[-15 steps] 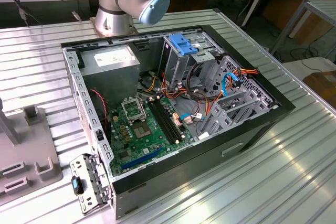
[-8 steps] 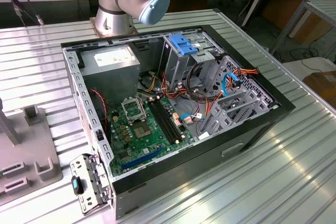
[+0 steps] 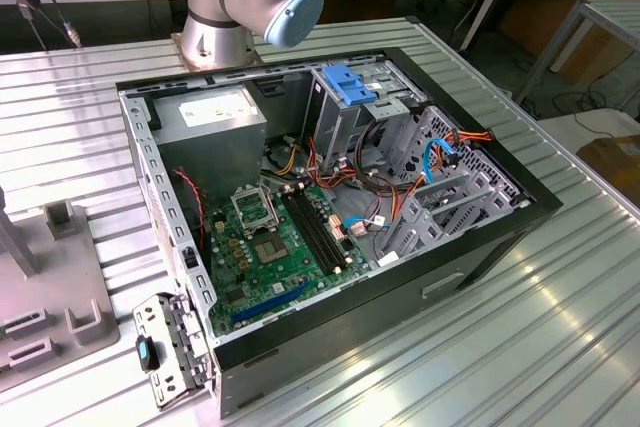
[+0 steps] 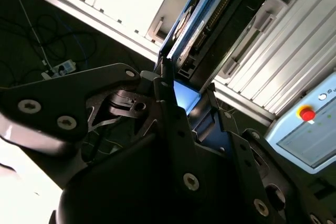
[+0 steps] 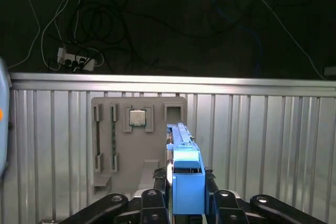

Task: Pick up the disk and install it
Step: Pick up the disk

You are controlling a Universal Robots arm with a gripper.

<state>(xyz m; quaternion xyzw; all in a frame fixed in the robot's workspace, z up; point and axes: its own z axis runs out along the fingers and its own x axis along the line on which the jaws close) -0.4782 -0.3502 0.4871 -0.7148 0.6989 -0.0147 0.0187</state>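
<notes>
The disk point(image 5: 185, 174) stands edge-on between my fingers in the first wrist view, its bright blue carrier rail facing the camera. My gripper point(image 5: 186, 196) is shut on the disk, with one black finger point(image 5: 156, 203) on each side of the rail. In the second wrist view the disk point(image 4: 207, 22) stretches away from the gripper point(image 4: 186, 90), showing its dark face, a strip of white label and the blue rail along one edge. It hangs in the air above the ribbed metal table point(image 5: 262, 145).
The open computer case point(image 3: 480, 247) lies on the table, with its motherboard point(image 3: 280, 237) and a metal drive cage point(image 3: 360, 122) topped by a light-blue latch point(image 3: 350, 82). A grey fixture plate point(image 5: 137, 145) holds a chip point(image 5: 137, 117). A pendant point(image 4: 310, 129) and floor cables lie beyond the table edge.
</notes>
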